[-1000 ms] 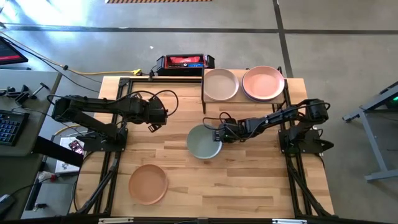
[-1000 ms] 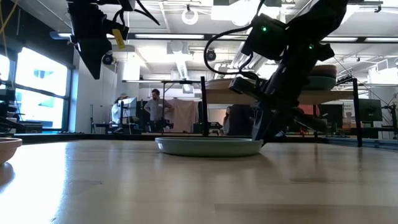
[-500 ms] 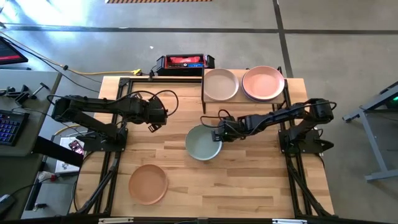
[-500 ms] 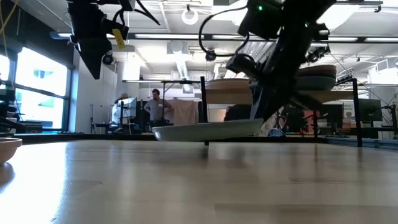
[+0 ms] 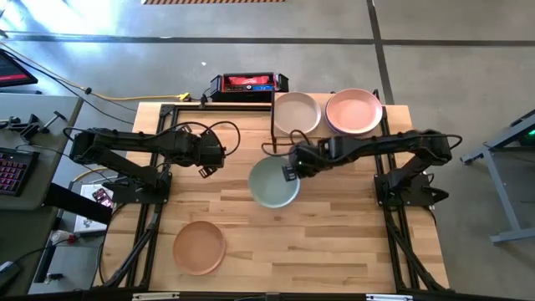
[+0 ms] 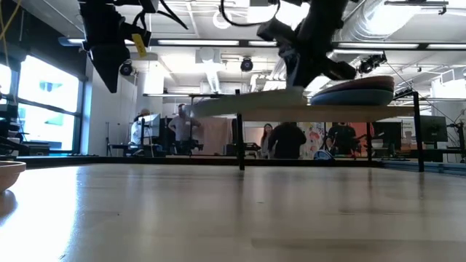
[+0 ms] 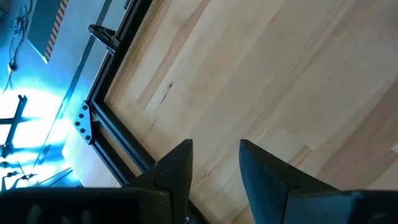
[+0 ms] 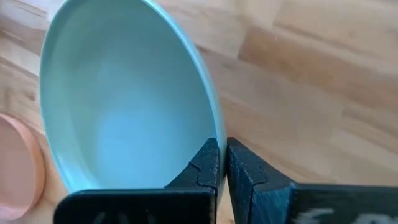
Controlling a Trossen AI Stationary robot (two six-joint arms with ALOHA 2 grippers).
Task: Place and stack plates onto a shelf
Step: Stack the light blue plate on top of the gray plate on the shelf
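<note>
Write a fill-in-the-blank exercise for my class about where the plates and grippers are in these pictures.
1. The right gripper is shut on the rim of the ____ plate.
2. That plate is lifted clear of the ____.
3. The shelf carries a beige plate and a ____ plate on top.
4. The left gripper holds ____.

Missing words: sage green; tabletop; pink; nothing

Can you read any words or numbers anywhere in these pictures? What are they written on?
No text can be read in any view.
The red and black box at the table's far edge has pale markings on top, too small to read.
The yellow tag on the left arm is too blurred to read.
The sage green plate in the right gripper bears no writing.
</note>
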